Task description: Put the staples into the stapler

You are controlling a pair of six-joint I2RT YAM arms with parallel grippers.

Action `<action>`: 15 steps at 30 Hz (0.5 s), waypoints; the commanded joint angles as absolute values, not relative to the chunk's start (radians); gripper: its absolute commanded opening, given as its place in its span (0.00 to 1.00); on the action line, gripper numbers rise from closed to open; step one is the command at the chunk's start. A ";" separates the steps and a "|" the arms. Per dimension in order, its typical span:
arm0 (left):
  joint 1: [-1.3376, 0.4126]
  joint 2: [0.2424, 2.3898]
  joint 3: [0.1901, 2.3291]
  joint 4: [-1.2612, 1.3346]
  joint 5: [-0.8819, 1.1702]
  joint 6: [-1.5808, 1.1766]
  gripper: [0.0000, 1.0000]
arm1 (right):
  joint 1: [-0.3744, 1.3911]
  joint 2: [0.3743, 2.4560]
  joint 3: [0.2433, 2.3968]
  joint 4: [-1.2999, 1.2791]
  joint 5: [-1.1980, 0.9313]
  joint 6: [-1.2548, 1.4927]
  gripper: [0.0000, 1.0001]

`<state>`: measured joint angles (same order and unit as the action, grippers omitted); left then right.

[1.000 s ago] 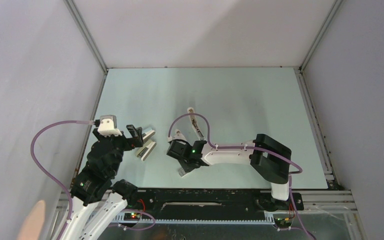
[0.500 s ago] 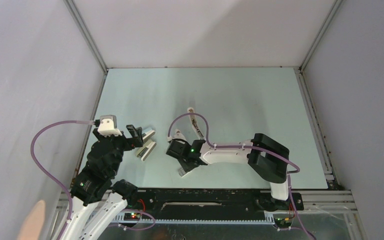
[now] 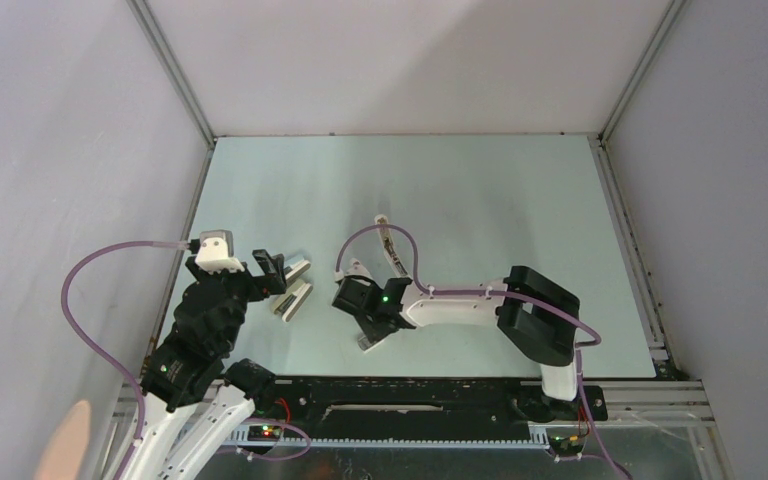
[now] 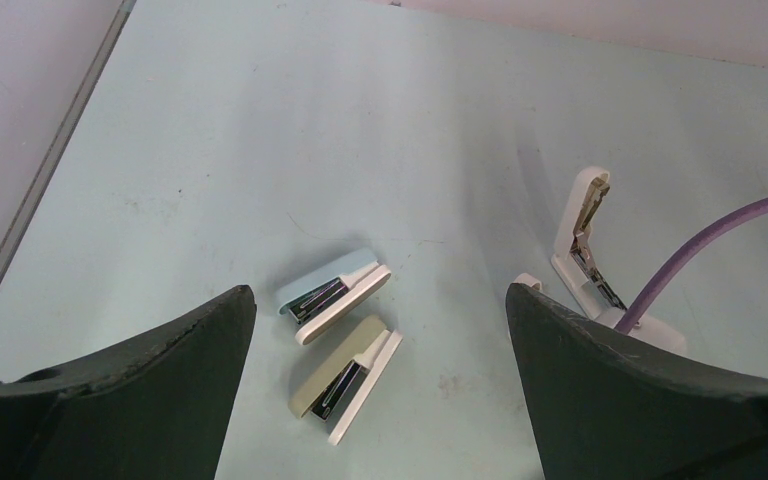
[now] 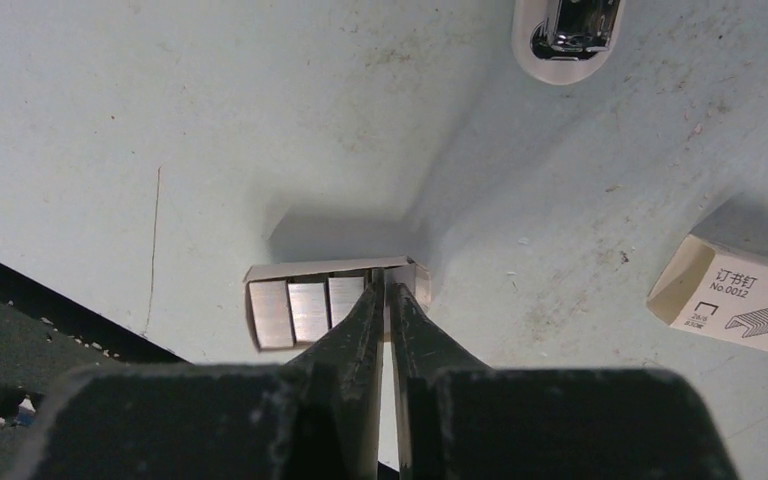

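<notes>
Here, the staples [image 5: 305, 310] are seen as three grey blocks lying side by side in a small open card tray [image 5: 320, 268] near the front edge of the bench [image 3: 480, 200]. The right fingers [image 5: 360, 320] are drawn almost together, with their tips set at one end of the tray; whether a block is pinched between them cannot be told. The stapler [image 3: 390, 250] is laid open on the bench beyond the tray, its two arms spread in a V, apart from the staples. A white printed box [image 5: 735, 300] is lying near the tray. The left fingers [image 4: 190, 340] are held wide apart with nothing gripped, and a pale blue stapler [image 4: 335, 297] and a beige stapler [image 4: 348, 378] are framed between them on the bench.
</notes>
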<state>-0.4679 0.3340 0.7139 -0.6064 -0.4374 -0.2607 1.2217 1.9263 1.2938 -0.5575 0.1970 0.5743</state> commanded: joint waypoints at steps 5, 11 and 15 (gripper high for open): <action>-0.459 0.345 0.710 -0.574 -0.427 -0.250 0.98 | 1.211 1.790 1.308 -0.566 0.287 0.555 0.05; -0.459 0.344 0.710 -0.574 -0.427 -0.250 0.98 | 1.207 1.772 1.308 -0.590 0.285 0.537 0.10; -0.459 0.342 0.710 -0.574 -0.426 -0.250 0.98 | 1.223 1.798 1.307 -0.572 0.239 0.527 0.20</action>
<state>-0.4679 0.3340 0.7139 -0.6064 -0.4374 -0.2607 1.2102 1.7885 1.2930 -0.5716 0.2588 0.5446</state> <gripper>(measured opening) 0.985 0.175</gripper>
